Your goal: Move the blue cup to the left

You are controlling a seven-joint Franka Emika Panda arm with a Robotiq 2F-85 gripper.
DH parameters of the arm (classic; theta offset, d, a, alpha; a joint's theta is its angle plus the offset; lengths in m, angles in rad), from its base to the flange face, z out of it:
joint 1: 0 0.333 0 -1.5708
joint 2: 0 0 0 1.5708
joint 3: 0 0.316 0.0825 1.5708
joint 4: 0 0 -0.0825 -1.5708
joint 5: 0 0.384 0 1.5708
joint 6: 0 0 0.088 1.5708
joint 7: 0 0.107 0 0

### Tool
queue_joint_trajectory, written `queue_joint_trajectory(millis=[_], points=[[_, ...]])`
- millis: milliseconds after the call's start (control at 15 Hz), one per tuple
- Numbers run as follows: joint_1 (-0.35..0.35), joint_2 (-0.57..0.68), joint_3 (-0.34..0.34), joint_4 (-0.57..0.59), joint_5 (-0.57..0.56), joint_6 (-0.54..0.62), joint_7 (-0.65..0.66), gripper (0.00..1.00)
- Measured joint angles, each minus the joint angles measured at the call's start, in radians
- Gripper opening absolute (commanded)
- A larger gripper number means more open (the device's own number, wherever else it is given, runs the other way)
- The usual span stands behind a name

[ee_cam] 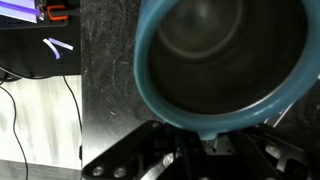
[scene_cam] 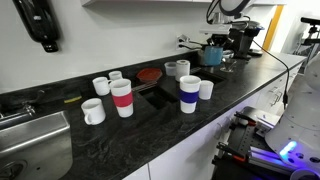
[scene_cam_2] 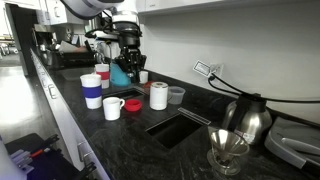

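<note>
Blue cup (ee_cam: 220,60): is being held in the air over the dark surface (scene_cam: 150,135), away from the coffee gear. In an exterior view the blue cup (scene_cam_2: 120,73) is leaning at a tilt, and its base is clear of the surface.
Pincer (ee_cam: 205,142): is clamping the cup's handle, seemingly with both fingers outside the cup.
Neighbours: a white cup with a blue band (scene_cam_2: 92,92), a white cup with a red band (scene_cam_2: 158,95) and a small white mug (scene_cam_2: 112,107) are standing near it on the same surface.
Step in hand: the arm is probably carrying the cup sideways.
Slip risk: the grip is taking only the handle, so a fast move could leave the tilted cup swinging or sliding out.
Collision risk: a low path could send it knocking into the banded cups or the mug, which are crowding the route.
Set-down risk: letting go while the cup is tilting could tip it over.
</note>
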Motion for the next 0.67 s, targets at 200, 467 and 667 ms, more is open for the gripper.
queue_joint_trajectory(millis=[200, 467, 667], points=[[0.062, 0.000, 0.073, 0.024, 0.010, 0.025, 0.005, 0.04], [0.135, 0.000, 0.134, 0.048, 0.028, 0.051, 0.000, 0.04], [0.174, 0.001, 0.154, 0.056, 0.054, 0.069, -0.026, 0.04]])
